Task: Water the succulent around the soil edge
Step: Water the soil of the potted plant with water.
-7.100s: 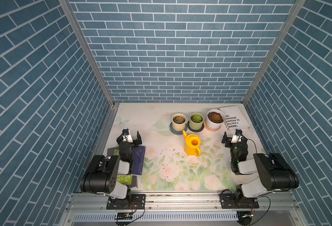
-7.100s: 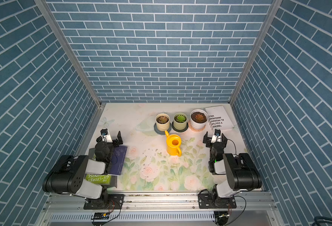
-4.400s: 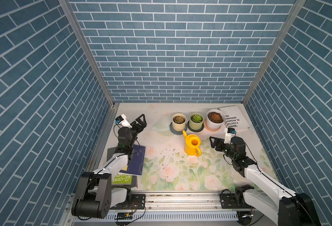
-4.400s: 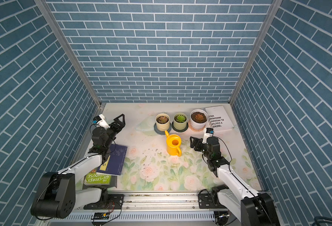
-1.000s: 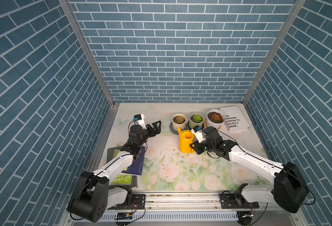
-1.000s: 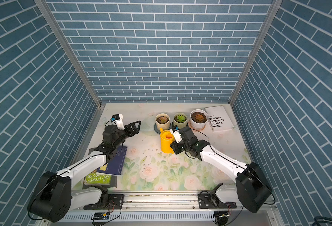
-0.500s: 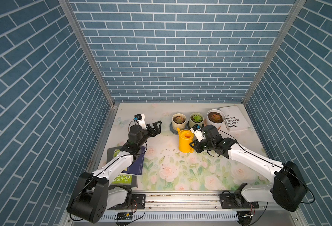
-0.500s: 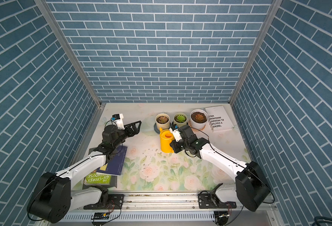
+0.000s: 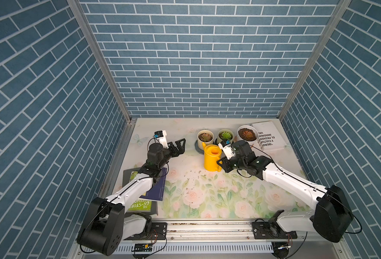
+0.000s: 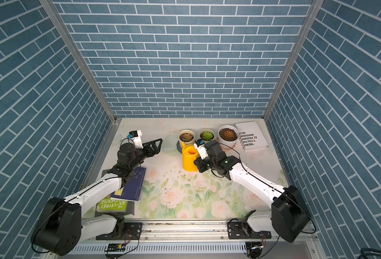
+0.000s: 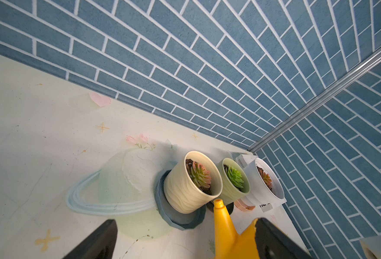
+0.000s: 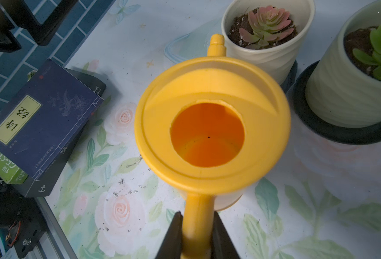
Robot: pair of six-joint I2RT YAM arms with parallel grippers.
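The right hand (image 12: pixel 197 218) is clenched on the handle (image 12: pixel 198 208) of the yellow watering can (image 9: pixel 212 159), a grip suited to tipping the spout (image 12: pixel 216 44) ahead of it. The succulent (image 9: pixel 247 134) and its soil edge (image 9: pixel 242 130) sit beyond this hand. The left hand (image 9: pixel 179 145) hangs released, empty. Seconds earlier both arms were folded back and the can stood alone.

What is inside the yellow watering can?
Through its round opening, the yellow watering can shows a bare orange floor with one small dark speck. I see no water surface. The lid covers the outer part of the inside; the spout's inside is hidden too.
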